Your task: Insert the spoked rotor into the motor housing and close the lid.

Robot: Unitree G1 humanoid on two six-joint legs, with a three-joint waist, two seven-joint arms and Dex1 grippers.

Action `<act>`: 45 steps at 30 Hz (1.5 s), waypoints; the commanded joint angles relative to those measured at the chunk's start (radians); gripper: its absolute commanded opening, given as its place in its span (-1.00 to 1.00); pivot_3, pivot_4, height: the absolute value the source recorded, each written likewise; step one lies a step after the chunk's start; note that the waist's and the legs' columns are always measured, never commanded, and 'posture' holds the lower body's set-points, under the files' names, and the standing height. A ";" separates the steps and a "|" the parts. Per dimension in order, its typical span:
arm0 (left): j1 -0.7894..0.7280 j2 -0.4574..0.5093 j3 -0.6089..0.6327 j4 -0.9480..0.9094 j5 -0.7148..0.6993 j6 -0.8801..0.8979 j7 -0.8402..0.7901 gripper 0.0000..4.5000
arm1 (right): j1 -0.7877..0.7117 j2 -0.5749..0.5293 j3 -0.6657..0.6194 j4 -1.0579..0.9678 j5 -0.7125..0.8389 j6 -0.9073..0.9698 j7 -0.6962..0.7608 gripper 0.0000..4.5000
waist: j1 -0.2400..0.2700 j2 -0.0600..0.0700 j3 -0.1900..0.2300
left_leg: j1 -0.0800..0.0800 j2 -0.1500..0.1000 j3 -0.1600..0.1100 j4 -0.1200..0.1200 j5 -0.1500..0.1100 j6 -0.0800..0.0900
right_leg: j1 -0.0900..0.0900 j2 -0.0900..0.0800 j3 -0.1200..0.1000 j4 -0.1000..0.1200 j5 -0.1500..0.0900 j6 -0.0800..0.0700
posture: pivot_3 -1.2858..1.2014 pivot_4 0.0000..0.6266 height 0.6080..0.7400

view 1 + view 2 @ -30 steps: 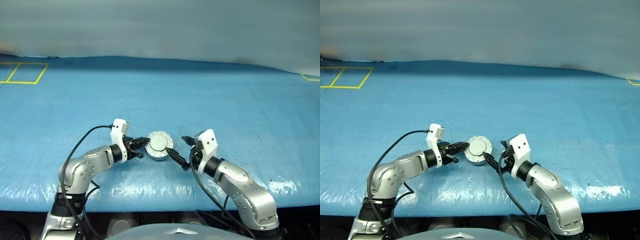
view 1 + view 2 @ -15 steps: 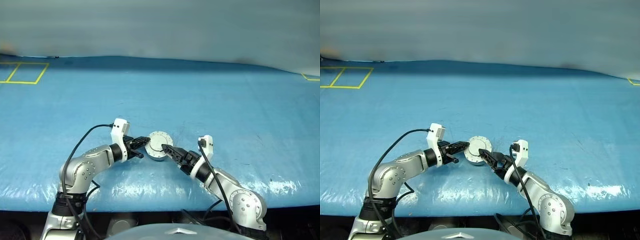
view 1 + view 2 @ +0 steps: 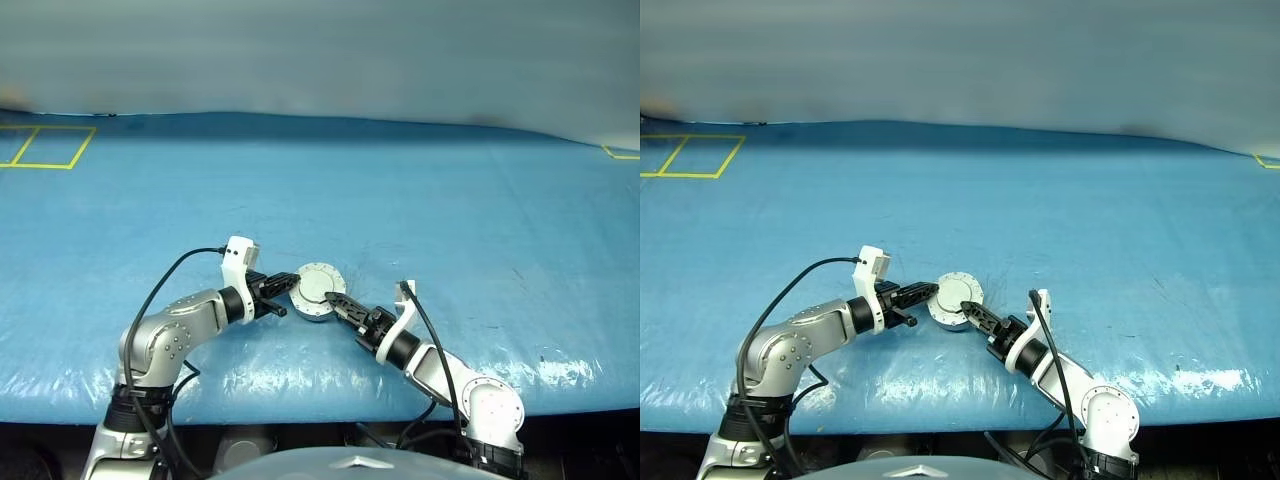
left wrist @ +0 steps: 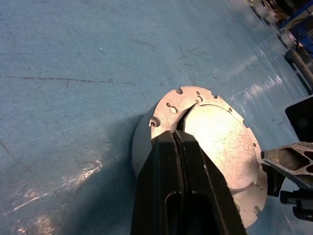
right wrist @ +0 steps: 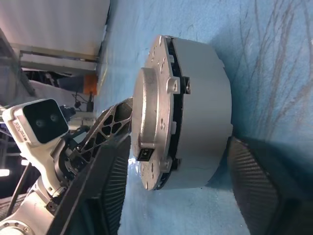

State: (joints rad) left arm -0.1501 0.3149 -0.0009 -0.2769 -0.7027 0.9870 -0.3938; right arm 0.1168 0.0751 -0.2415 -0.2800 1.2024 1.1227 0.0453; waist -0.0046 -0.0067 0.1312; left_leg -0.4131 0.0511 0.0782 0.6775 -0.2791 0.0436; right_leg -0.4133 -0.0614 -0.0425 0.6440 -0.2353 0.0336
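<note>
Motor housing [image 3: 318, 303]: on the blue table cover [image 3: 450, 210], near its front edge, about midway along; flat on its base, round axis straight up, so no long axis to speak of.
Lid [image 4: 222, 142]: down on top, plain grey face up; looks closed, though a thin dark slit near the rim leaves full seating uncertain.
Spoked rotor: presumably inside already, judged from the closed lid.
Left gripper [image 3: 284, 284]: fingers pressed together, tips resting on the lid's rim from the left; likely placed there to pin the case in place.
Right gripper [image 3: 338, 300]: fingers part-spread, one over the lid and one by the base, straddling the case from the right; contact not clear, probably poised to squeeze lid and body together.
</note>
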 commanded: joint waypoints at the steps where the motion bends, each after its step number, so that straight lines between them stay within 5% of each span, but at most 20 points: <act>1: 0.011 -0.004 -0.015 0.004 0.015 0.005 0.000 -1.00 | 0.006 0.019 0.012 -0.007 0.073 -0.007 -0.021 -0.15 | -0.003 0.000 0.000 | 0.000 0.000 0.000 0.000 0.000 0.000 | 0.000 0.000 0.000 0.000 0.000 0.000 | 0.03 -0.52 1.00; 4: 0.012 -0.005 -0.013 0.005 0.020 0.005 -0.005 -1.00 | 0.012 0.003 0.023 -0.003 0.088 -0.012 -0.037 -0.48 | -0.004 0.000 0.000 | 0.000 0.000 0.000 0.000 0.000 0.000 | 0.000 0.000 0.000 0.000 0.000 0.000 | 0.03 -0.52 1.00; 17: 0.016 -0.082 0.072 -0.006 0.014 -0.071 0.046 -1.00 | 0.041 -0.001 0.053 -0.012 0.149 -0.060 -0.084 -0.48 | -0.007 0.000 0.000 | -0.001 0.000 0.000 0.000 0.000 0.000 | -0.001 0.001 0.001 0.000 0.001 0.001 | 0.03 -0.52 1.00; 21: 0.027 -0.133 0.160 -0.002 -0.064 -0.027 0.087 -0.58 | 0.034 0.024 0.045 -0.018 0.212 -0.105 -0.112 -0.48 | -0.007 0.001 0.001 | -0.002 0.001 0.000 0.000 0.000 0.000 | -0.002 0.001 0.001 0.000 0.001 0.002 | 0.03 -0.52 1.00; 25: 0.049 -0.208 0.279 0.000 -0.190 0.009 0.149 0.04 | -0.010 0.026 0.036 -0.019 0.261 -0.166 -0.122 -0.48 | -0.007 0.000 0.005 | -0.002 0.000 0.000 0.000 0.000 0.001 | -0.002 0.001 0.001 -0.001 0.003 0.005 | 0.03 -0.52 1.00; 32: 0.092 -0.363 0.432 0.034 -0.540 0.054 0.311 1.00 | -0.154 0.001 0.013 0.040 0.288 -0.243 -0.113 -0.48 | -0.007 -0.002 0.013 | -0.005 -0.001 0.000 0.003 -0.001 0.002 | -0.003 0.001 0.001 -0.001 0.006 0.011 | 0.03 -0.52 1.00; 45: 0.170 -0.457 0.339 0.070 -0.869 -0.079 0.408 1.00 | -0.253 0.043 0.116 0.090 0.280 -0.247 -0.093 -0.48 | -0.007 -0.002 0.013 | -0.005 -0.003 0.001 0.004 -0.002 0.004 | -0.002 0.000 0.000 -0.001 0.007 0.013 | 0.03 -0.52 1.00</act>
State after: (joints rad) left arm 0.0146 -0.0811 0.3786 -0.1993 -1.5336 0.9217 0.0086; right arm -0.1134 0.0764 -0.1425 -0.1422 1.4361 0.8803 -0.0863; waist -0.0112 -0.0090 0.1446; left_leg -0.4181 0.0474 0.0788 0.6818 -0.2809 0.0476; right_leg -0.4155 -0.0611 -0.0421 0.6433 -0.2284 0.0463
